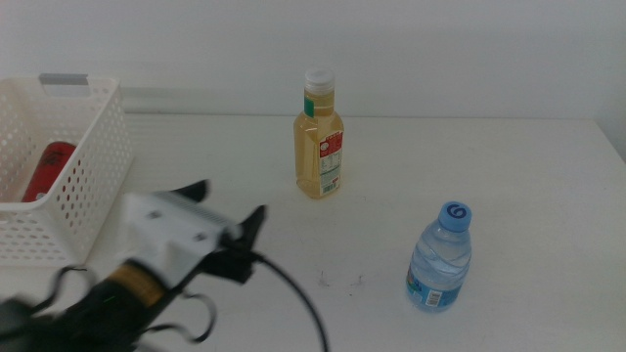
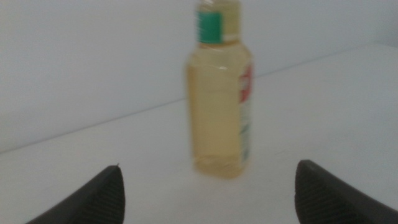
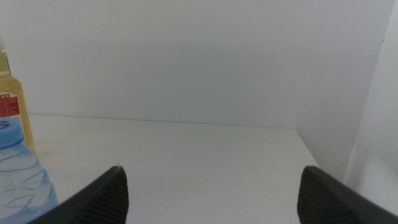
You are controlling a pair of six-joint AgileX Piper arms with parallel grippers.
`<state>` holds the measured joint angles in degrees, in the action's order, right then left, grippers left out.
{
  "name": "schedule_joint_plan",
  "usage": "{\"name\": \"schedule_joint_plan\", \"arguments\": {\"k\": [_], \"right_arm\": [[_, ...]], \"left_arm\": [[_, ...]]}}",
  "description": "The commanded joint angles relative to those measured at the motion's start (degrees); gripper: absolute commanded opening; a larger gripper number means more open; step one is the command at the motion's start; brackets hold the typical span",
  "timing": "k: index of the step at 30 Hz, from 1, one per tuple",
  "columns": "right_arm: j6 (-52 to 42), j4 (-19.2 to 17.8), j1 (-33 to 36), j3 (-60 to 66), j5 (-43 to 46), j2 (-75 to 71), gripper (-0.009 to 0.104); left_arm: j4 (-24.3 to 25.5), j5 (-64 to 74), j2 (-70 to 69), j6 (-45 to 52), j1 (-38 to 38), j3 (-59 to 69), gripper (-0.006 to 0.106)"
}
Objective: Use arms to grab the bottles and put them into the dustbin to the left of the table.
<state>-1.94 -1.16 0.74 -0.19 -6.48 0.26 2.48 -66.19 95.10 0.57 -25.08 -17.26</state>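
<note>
**Left arm faces the juice bottle, one can already in the basket**

The left gripper (image 1: 227,208) reaches in from the lower left of the table (image 1: 509,186), its two dark fingers spread wide apart with nothing between them. It sits low over the tabletop, just to the right of the white basket (image 1: 93,196), and points toward the yellow juice bottle (image 1: 319,137). From the arm's own camera that bottle (image 2: 221,99) stands upright straight ahead, framed between the open fingers (image 2: 99,196) but still some way off, not touched.

The juice bottle stands near the back of the table, white cap on. The water bottle (image 1: 440,259) with its blue cap stands upright nearer the front, to the right, well apart from the juice bottle.

The red can (image 1: 49,171) lies inside the basket, which sits at the left edge of the table.

The right gripper (image 3: 211,193) waits out of the overhead picture; its own camera shows its fingers held wide apart over bare tabletop, with the water bottle (image 3: 22,171) and the juice bottle (image 3: 12,106) off to one side.
</note>
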Motion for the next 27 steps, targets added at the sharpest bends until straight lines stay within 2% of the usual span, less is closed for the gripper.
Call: {"name": "schedule_joint_plan", "arguments": {"k": [1, 10, 16, 18, 27], "right_arm": [[-0.31, -0.12, -0.15, 0.19, 0.37, -0.26, 0.091], [-0.31, -0.12, -0.15, 0.19, 0.37, -0.26, 0.091], [-0.31, -0.12, -0.15, 0.19, 0.37, -0.26, 0.091], [-0.31, -0.12, -0.15, 0.19, 0.37, -0.26, 0.091], [-0.31, -0.12, -0.15, 0.19, 0.37, -0.26, 0.091]], "left_arm": [[2.77, -3.77, 6.26, -2.56, -0.47, -4.43, 0.094], [7.54, 2.00, 19.51, -6.16, -0.03, -22.49, 0.094], [19.60, 9.21, 22.78, -13.16, 3.58, -31.65, 0.094], [21.45, 10.06, 23.63, -14.56, 4.20, -33.74, 0.094], [21.92, 10.74, 29.26, -14.70, 4.60, -41.47, 0.094]]}}
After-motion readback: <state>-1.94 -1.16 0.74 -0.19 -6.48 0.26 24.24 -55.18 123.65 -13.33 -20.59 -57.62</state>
